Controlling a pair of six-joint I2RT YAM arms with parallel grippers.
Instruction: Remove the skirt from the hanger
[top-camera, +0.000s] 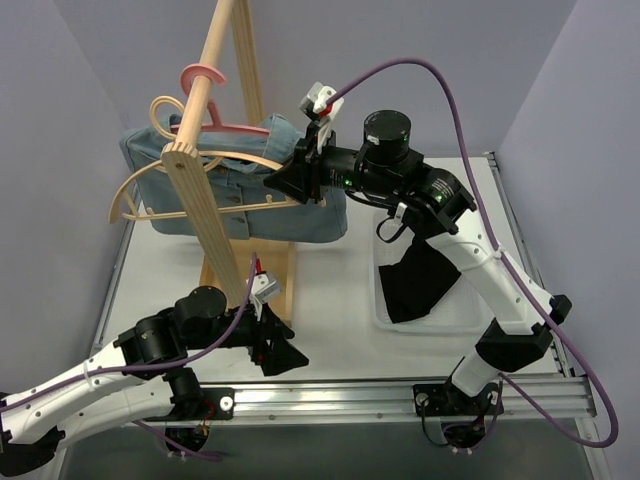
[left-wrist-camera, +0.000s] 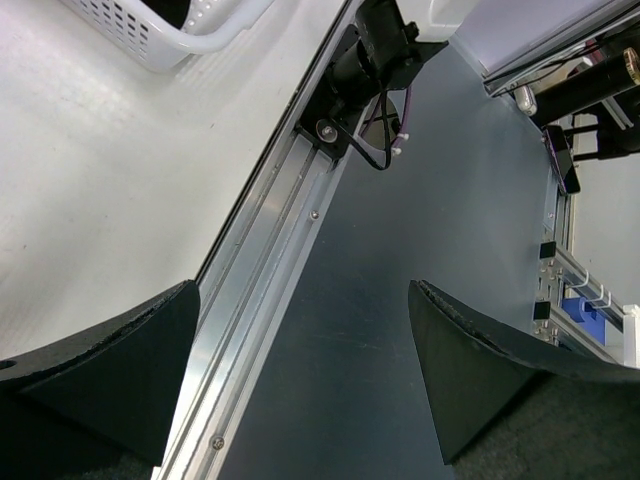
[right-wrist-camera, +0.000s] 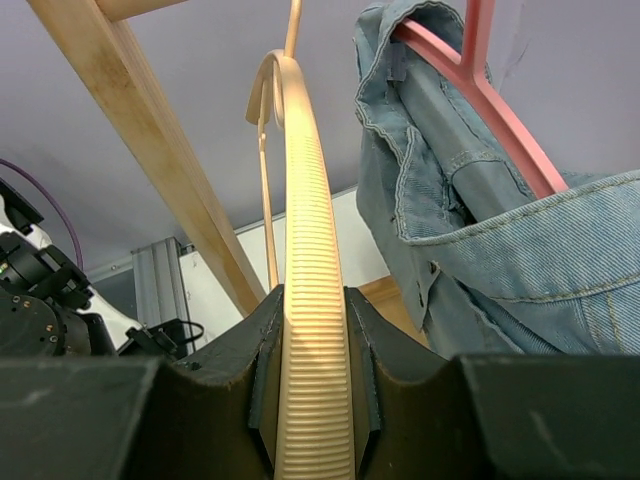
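A blue denim skirt (top-camera: 312, 215) hangs on a pink hanger (top-camera: 237, 128) from the sloping rail of a wooden rack (top-camera: 208, 235). A light wooden hanger (top-camera: 128, 192) is held up beside the same rail, in front of the skirt. My right gripper (top-camera: 292, 181) is shut on the ribbed arm of that wooden hanger (right-wrist-camera: 300, 150); in the right wrist view the gripper (right-wrist-camera: 315, 300) clamps it from both sides, with the skirt (right-wrist-camera: 520, 260) and the pink hanger (right-wrist-camera: 500, 110) just to the right. My left gripper (top-camera: 285, 350) is open and empty, low by the table's front edge (left-wrist-camera: 300, 330).
A white basket (top-camera: 440, 325) with a black garment (top-camera: 415, 285) in it stands at the right, below my right arm. Its corner shows in the left wrist view (left-wrist-camera: 170, 30). An aluminium rail (left-wrist-camera: 270, 260) runs along the table's near edge under the left gripper.
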